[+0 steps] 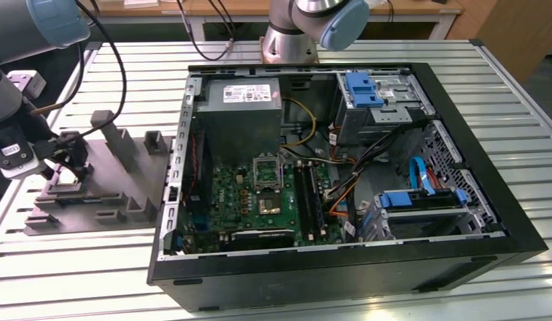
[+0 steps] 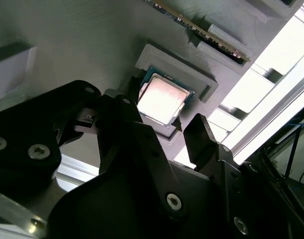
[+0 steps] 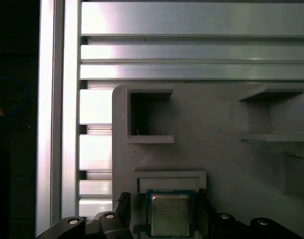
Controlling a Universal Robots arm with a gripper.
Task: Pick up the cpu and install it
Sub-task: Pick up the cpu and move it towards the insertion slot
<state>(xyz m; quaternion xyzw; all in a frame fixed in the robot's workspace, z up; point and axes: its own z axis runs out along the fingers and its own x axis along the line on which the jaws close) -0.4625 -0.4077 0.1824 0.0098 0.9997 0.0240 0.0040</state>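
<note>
Just over the chip: fingers spread, cpu in its pocket

From my desk I see the gripper (image 2: 161, 117) sitting low over the grey fixture (image 1: 102, 197). The fixture lies on the slatted metal table (image 1: 526, 120) at the exterior view's left, beside the open computer case (image 1: 347, 271). The cpu (image 2: 162, 99) lies flat, silver top up, in a shallow pocket with a raised rim on that fixture, and I have it in both wrist views. The black fingers (image 2: 121, 124) stand spread wide, one on each side of the chip, with nothing gripped. In the first wrist view there is a gap between each finger and the chip's rim. In the second wrist view the nearer finger seems to be right at the chip's edge, but I cannot tell whether it touches. Near the pocket a thin board, probably a memory stick (image 2: 201, 31), stands edge-on in a slot of the fixture. Inside the case, the motherboard socket (image 1: 268, 171) sits near the middle of the green board, well apart from the gripper.
</note>
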